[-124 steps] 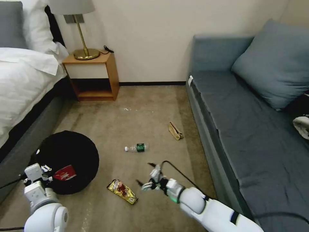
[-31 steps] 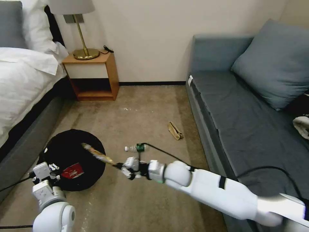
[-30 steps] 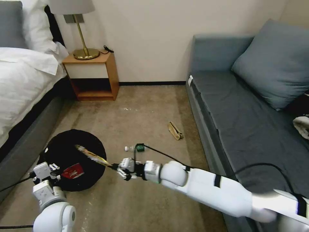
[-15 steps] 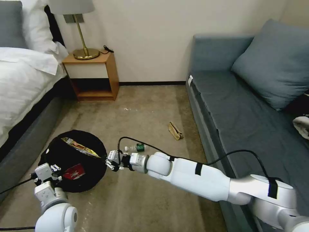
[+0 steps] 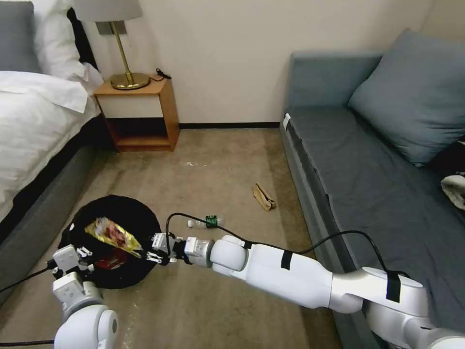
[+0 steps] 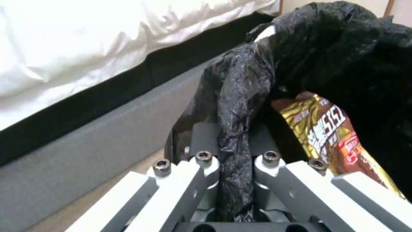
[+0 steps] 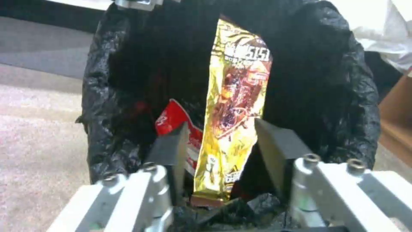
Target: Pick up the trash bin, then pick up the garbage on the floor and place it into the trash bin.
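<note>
Trash bin (image 5: 109,242), right hand (image 5: 156,248) outstretched, fingers apart

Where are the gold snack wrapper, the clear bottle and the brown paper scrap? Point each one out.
gold snack wrapper (image 7: 234,106): right wrist view, middle of its printed face, inside the bin.
clear bottle (image 5: 210,221): head view, on its green label.
brown paper scrap (image 5: 264,197): head view, middle of the scrap, on the carpet.

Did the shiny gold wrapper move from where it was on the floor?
Yes. The gold wrapper went left, off the carpet, and now sits over the trash bin, away from the bottle that stayed put.
</note>
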`<state>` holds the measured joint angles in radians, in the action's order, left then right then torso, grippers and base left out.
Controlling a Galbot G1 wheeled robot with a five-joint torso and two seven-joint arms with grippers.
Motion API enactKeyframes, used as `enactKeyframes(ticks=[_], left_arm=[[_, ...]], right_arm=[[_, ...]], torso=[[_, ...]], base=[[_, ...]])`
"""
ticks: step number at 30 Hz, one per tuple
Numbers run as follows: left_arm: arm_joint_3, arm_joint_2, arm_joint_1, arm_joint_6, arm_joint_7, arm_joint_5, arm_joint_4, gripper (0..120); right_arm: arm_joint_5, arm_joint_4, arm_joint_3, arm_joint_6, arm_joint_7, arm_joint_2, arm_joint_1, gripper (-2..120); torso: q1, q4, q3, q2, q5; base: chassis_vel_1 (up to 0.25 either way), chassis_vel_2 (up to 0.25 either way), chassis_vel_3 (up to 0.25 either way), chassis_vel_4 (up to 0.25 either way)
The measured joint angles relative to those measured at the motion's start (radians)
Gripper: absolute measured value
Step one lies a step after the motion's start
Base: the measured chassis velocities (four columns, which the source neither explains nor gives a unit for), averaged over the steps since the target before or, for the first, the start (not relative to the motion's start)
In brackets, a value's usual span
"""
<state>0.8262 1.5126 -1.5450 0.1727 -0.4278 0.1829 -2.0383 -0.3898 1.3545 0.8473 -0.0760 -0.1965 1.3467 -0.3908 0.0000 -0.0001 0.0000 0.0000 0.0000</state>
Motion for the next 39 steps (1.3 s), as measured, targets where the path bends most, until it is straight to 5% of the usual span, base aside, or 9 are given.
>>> enactKeyframes(ticks=[6, 10, 13, 19, 20, 26, 29, 39], left_arm=[[0.005, -0.008, -0.002, 0.0, 0.0, 0.004, 0.0, 5], [0.012, -0.019, -0.003, 0.001, 0.0, 0.015, 0.0, 5], [0.018, -0.03, -0.003, 0.003, 0.0, 0.034, 0.0, 5], [0.025, -0.04, 0.007, 0.003, 0.0, 0.053, 0.009, 5], [0.025, -0.042, 0.011, 0.004, 0.0, 0.055, 0.01, 5], [0.022, -0.047, 0.016, 0.011, 0.0, 0.06, 0.009, 5], [0.028, -0.048, 0.018, 0.011, 0.0, 0.068, 0.008, 5], [0.033, -0.047, 0.009, 0.005, 0.0, 0.067, 0.008, 5]], right_arm=[[-0.001, 0.023, -0.046, -0.003, 0.001, -0.024, -0.006, 65], [-0.001, 0.091, -0.142, -0.005, 0.087, -0.094, -0.054, 79], [-0.002, 0.172, -0.28, -0.022, 0.159, -0.173, -0.143, 93], [0.028, 0.303, -0.469, -0.053, 0.259, -0.258, -0.332, 99], [0.048, 0.362, -0.56, -0.063, 0.318, -0.271, -0.443, 100], [0.133, 0.452, -0.863, -0.122, 0.357, -0.223, -0.743, 100], [0.26, 0.461, -1.071, -0.222, 0.299, -0.164, -0.919, 100], [0.289, 0.45, -1.194, -0.388, 0.242, -0.084, -1.114, 100]], torso=[[0.0, 0.0003, 0.0, 0.0, 0.0001], [0.0, 0.0004, 0.0, 0.0, 0.0003], [0.0, -0.0003, 0.0, 0.0, 0.0003], [0.0, -0.0001, 0.0, 0.0, 0.0004], [0.0, 0.0002, 0.0, 0.0, 0.0], [0.0, 0.0, 0.0, 0.0, -0.0003], [0.0, -0.0001, 0.0, 0.0, 0.0002], [0.0, 0.0002, 0.0, 0.0, 0.0]], base=[[0.0, 0.0, 0.0, 0.0], [0.0, 0.0, 0.0, 0.0], [0.0, 0.0, 0.0, 0.0], [0.0, 0.0, 0.0, 0.0], [0.0, 0.0, 0.0, 0.0], [0.0, 0.0, 0.0, 0.0], [0.0, 0.0, 0.0, 0.0], [0.0, 0.0, 0.0, 0.0]])
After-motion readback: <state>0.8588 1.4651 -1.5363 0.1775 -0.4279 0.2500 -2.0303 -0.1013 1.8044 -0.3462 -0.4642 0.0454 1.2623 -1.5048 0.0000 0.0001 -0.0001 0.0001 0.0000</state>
